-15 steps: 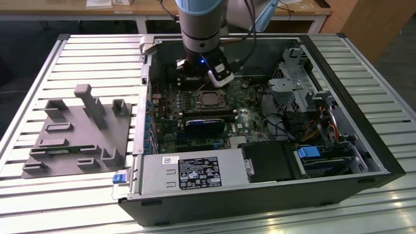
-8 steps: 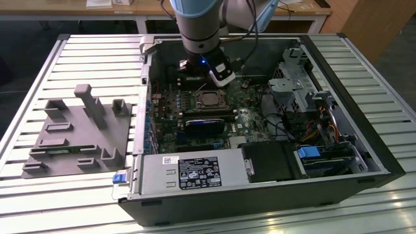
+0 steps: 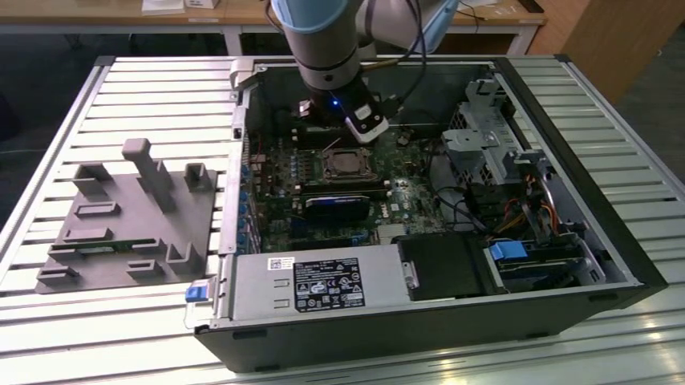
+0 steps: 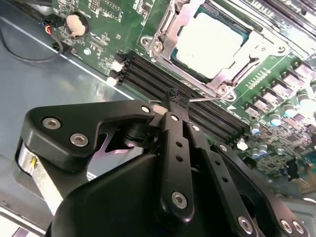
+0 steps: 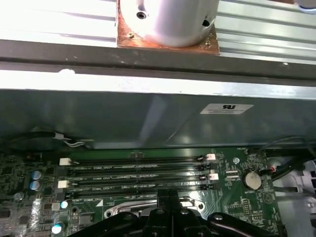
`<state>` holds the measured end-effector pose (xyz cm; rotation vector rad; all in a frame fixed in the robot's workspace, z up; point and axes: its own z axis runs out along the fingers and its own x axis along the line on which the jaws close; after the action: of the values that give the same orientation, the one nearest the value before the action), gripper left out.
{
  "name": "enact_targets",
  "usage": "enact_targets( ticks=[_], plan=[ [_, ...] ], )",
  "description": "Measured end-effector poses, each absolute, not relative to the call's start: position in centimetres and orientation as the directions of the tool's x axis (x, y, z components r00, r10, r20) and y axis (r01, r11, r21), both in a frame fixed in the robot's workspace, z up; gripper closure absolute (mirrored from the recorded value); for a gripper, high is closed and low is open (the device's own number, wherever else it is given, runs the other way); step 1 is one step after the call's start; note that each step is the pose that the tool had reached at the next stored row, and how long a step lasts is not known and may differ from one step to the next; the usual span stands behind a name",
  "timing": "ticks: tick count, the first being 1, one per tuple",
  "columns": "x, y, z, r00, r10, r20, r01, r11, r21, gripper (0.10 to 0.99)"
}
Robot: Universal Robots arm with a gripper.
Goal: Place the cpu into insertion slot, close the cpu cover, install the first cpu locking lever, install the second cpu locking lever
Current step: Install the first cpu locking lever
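Tool near cpu; white case label

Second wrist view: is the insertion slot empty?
No. The cpu lies in the insertion slot, its pale metal top showing through the window of the cpu cover.

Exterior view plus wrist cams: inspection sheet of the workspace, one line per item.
Surface: slatted metal table, open computer case on it.
Job's things: cpu seated in insertion slot; cpu cover down around it.
Clutter: grey moulded fixture on the table, at the exterior view's left of the case.
Grippers: gripper shut, tip over the memory slots beside the cover, at a thin lever wire; grasp unclear.
Cables: black bundle inside the case.
Surroundings: wooden desks behind.
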<state>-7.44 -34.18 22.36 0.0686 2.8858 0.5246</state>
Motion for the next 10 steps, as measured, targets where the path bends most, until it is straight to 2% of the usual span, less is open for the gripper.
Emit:
enact_targets(
  ticks=[10],
  plan=[
    [-7.90,-33.73,21.51,-0.968,0.103,-0.230,0.016,0.936,0.352,0.980]
  ],
)
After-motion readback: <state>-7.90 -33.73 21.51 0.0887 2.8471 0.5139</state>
